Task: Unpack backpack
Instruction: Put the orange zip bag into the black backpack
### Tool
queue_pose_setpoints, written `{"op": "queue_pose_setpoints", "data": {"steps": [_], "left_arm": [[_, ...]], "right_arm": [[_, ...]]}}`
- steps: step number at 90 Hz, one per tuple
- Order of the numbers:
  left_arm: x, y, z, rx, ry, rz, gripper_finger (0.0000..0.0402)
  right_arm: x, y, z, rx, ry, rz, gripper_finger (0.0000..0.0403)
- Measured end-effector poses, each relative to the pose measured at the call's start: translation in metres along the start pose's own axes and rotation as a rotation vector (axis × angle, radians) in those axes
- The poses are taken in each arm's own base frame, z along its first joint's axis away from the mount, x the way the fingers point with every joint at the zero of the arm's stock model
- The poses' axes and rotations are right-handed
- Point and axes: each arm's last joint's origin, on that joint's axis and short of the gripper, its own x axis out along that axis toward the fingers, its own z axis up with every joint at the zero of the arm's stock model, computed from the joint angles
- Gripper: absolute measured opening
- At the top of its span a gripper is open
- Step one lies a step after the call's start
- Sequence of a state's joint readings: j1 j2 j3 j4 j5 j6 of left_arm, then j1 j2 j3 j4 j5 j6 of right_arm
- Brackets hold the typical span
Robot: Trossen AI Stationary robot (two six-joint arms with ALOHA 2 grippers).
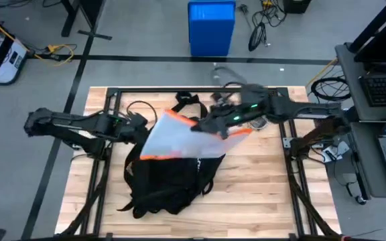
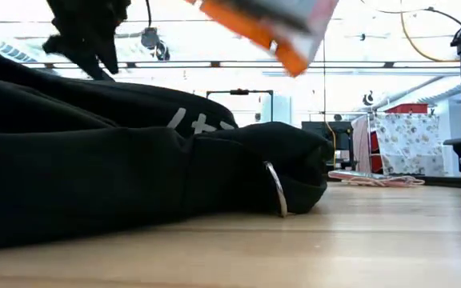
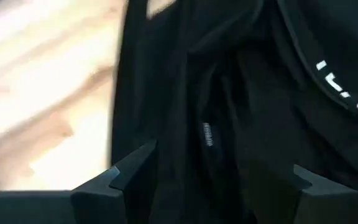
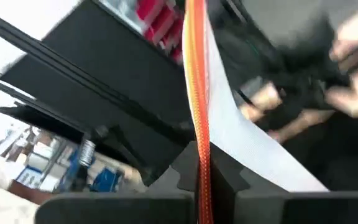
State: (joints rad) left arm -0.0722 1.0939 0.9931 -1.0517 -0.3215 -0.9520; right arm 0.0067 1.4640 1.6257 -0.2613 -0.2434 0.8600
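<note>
The black backpack lies flat on the wooden table, near the front middle, with white lettering on its cloth. Above it hangs a flat white pouch with orange edges, also at the top of the low view. My right gripper is shut on the pouch. My left gripper stands open at the backpack's far left part, its fingers on either side of black cloth. My right gripper pinches the pouch's orange zipper edge between its two fingers, coming from the table's right side. The edge runs along between the fingers. The pouch is tilted and lifted clear of the backpack. My left gripper: I cannot tell whether it touches the backpack's cloth.
Black straps and a thin cable lie on the table beyond the backpack. A small object sits under the right arm. A metal ring hangs on the backpack's end. A blue bin stands on the floor past the far edge.
</note>
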Motion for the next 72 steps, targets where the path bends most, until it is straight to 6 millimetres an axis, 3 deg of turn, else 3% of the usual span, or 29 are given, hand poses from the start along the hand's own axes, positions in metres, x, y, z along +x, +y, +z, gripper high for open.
{"op": "queue_pose_setpoints", "data": {"steps": [24,35,48,58,72], "left_arm": [[0.051,0.020,-0.016,-0.021,0.159,0.049,0.0200],[0.065,0.021,-0.018,0.025,0.192,0.004,0.0200],[0.080,0.017,-0.016,0.043,0.157,-0.033,0.0193],[0.090,0.015,-0.014,0.062,0.156,-0.017,0.0144],[0.095,0.016,-0.012,0.125,0.160,0.003,0.0020]], "right_arm": [[-0.048,0.028,0.014,-0.106,-0.200,-0.018,0.0000],[-0.049,0.027,0.016,-0.107,-0.218,-0.029,0.0000],[-0.034,0.017,0.014,-0.087,-0.193,-0.059,0.0000],[-0.024,0.012,0.012,-0.081,-0.182,-0.069,0.0000],[-0.007,0.005,0.012,-0.091,-0.191,-0.052,0.0000]]}}
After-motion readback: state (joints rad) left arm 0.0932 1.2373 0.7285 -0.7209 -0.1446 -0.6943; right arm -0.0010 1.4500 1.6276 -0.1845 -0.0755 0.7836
